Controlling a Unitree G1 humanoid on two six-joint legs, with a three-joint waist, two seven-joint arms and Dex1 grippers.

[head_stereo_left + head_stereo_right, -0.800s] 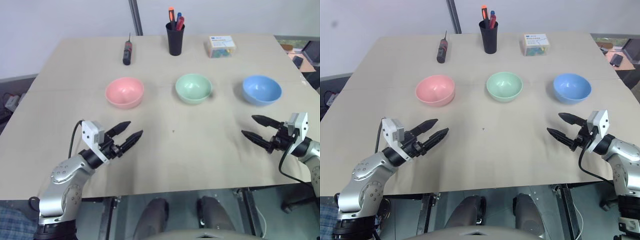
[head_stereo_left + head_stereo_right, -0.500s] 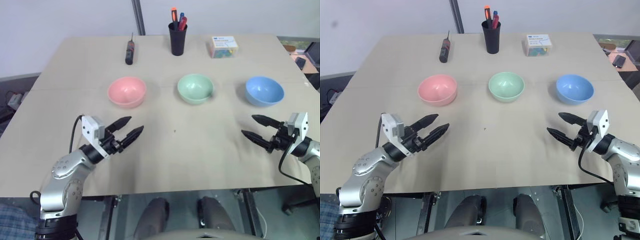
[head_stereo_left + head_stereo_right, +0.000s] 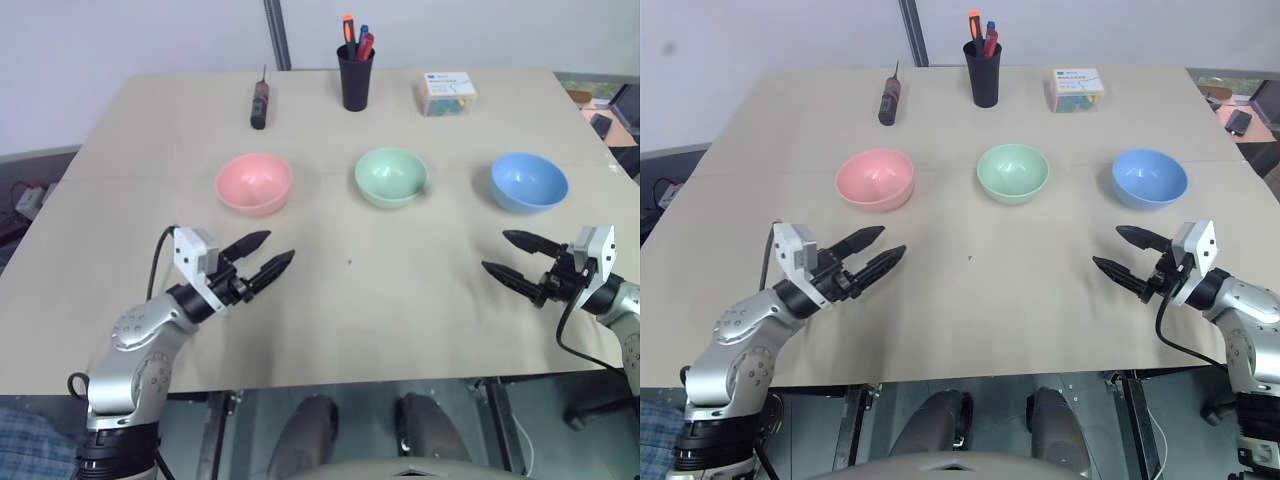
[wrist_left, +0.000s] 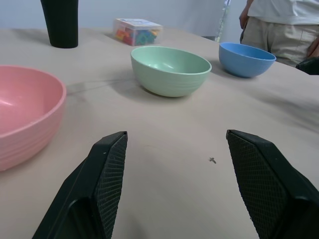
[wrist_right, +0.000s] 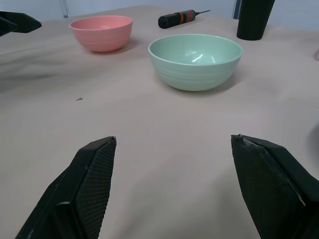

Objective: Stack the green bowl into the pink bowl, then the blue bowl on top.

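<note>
Beige tabletop by a pale wall carries both empty grippers, jaws spread wide.

I count three bowls on my table, one of each colour: one pink bowl left of centre in the frame, one green bowl in the middle, one blue bowl at the right. Along the top of the frame there is one black cup holding three pens, one screwdriver at the upper left, and one small clear box of coloured bits at the upper right. I have two pincers, the left pincer and the right pincer, each with two black fingers spread apart and holding nothing.
</note>
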